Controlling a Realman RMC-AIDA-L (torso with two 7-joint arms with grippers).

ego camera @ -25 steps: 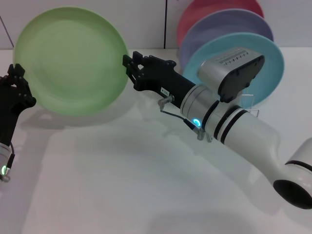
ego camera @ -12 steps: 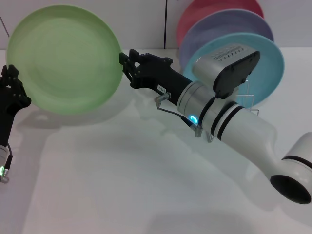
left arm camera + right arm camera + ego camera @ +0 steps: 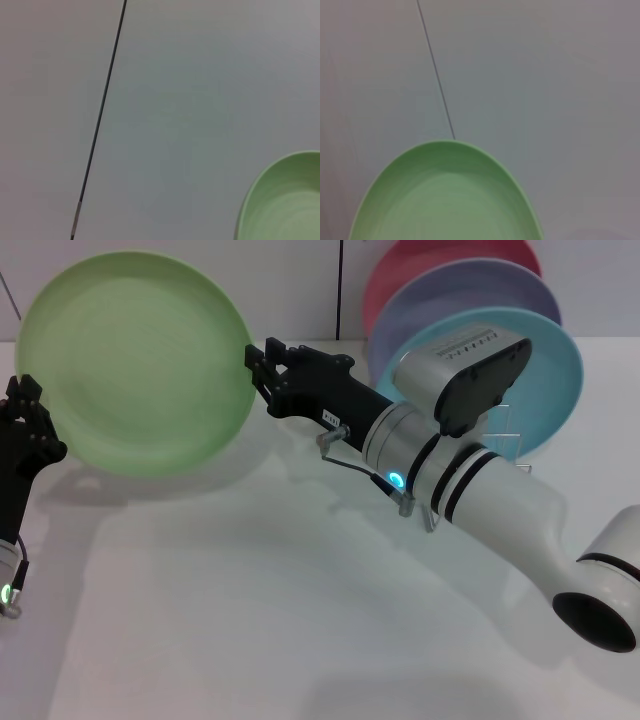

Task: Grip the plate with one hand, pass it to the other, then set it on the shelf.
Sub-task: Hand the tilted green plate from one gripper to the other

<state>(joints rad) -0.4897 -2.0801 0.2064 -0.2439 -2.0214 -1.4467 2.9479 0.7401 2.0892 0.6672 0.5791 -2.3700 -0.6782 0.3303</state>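
A white desk [image 3: 250, 620] fills the foreground, with the robot's two arms reaching away across it. On the robot's left, the black left hand [image 3: 28, 415], on an arm with a green glowing ring, is raised at the left edge of the light green plate [image 3: 135, 360]. Its fingers [image 3: 30, 400] appear to sit against the plate's rim there, though whether they pinch it or merely touch it cannot be told.

On the robot's right, a thick white arm with black bands, a blue light and a grey vented housing [image 3: 465, 375] stretches diagonally toward the plate. Its black right hand [image 3: 256, 365] meets the plate's opposite edge, its fingers [image 3: 262, 352] closed around the rim. The plate stands nearly upright in the air between the two hands, its hollow face turned toward the robot, well clear of the desk and casting a shadow on it.

The right wrist camera looks across the same plate [image 3: 445, 200] toward a pale wall [image 3: 530, 75] with a thin dark seam; the left wrist camera catches only one curved edge of the plate [image 3: 285, 200] against that wall.

Farther back, behind the right arm, the thin silver wire shelf [image 3: 510, 440] holds three plates on edge: a turquoise-blue plate [image 3: 555, 370] in front, a lavender plate [image 3: 440, 295] behind it, and a pink-red plate [image 3: 430, 255] at the rear.
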